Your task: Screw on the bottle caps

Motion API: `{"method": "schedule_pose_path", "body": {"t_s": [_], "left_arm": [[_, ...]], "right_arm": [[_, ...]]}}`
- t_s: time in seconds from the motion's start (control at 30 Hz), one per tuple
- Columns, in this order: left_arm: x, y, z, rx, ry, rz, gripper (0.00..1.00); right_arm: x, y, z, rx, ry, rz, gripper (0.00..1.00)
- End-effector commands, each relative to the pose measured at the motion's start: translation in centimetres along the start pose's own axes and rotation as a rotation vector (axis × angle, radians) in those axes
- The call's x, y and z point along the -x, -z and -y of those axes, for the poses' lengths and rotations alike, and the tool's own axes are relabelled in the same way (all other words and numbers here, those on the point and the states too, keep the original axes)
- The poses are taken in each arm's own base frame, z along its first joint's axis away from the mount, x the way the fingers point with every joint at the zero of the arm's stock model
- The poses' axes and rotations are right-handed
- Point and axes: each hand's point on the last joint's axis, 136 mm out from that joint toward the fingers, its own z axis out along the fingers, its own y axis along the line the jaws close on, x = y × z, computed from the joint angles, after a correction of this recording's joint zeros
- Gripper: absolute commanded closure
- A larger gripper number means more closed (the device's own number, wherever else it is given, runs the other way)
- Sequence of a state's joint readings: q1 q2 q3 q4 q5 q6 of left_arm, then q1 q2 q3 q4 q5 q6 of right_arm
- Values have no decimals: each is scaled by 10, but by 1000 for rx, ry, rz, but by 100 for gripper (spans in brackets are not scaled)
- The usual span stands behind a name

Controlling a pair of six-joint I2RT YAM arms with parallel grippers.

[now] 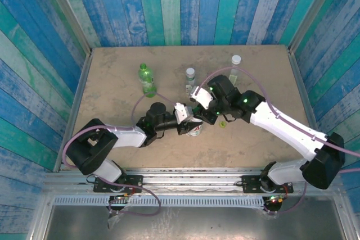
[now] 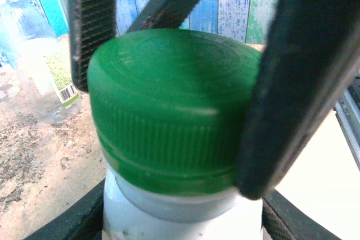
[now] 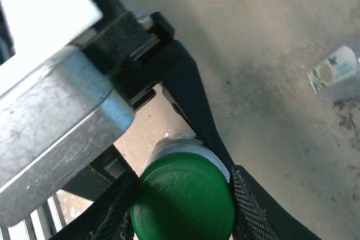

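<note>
The left arm (image 1: 121, 136) and right arm (image 1: 281, 122) bend inward, wrists meeting over the table's (image 1: 112, 82) near middle. The left gripper (image 2: 177, 217) clamps the white bottle's (image 3: 174, 143) body. The right gripper (image 3: 183, 214) pinches the green cap (image 2: 169, 99) from above. The bottle stands upright, long axis vertical, with the cap on its neck facing up.

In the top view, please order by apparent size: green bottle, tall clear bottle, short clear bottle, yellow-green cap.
1. Green bottle.
2. Tall clear bottle and short clear bottle: they look nearly alike from above, so I do not rank them.
3. Yellow-green cap.
</note>
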State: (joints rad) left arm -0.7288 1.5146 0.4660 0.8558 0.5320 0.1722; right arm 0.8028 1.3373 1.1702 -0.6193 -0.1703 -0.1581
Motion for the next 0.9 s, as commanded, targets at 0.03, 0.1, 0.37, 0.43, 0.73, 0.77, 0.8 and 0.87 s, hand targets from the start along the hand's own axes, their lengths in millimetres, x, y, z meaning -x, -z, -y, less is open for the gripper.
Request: {"method": "schedule_pose_path", "body": {"t_s": [0.03,0.1,0.37,0.43,0.73,0.77,0.8,0.87], "left_arm": [[10,6,-39,212,18,25,47],[9,6,-37,207,17,23,47],[10,9,-30,175,3,16,37],[11,10,-29,174,13,24,22],[21,28,-26,212,91,81,6],[20,31,-26,222,103,81,6],[19,35,-26,233,114,84,6],[14,42,-26,251,144,81,6]], "right_arm": [[-6,2,-2,-125,-325,-2,94],[-6,5,-8,-100,-261,5,86],[3,11,-14,-70,-35,65,80],[1,14,-11,-64,25,73,80],[12,50,37,-93,71,109,83],[11,53,45,-98,74,95,83],[11,55,54,-114,75,87,83],[14,60,80,-179,61,85,83]]}}
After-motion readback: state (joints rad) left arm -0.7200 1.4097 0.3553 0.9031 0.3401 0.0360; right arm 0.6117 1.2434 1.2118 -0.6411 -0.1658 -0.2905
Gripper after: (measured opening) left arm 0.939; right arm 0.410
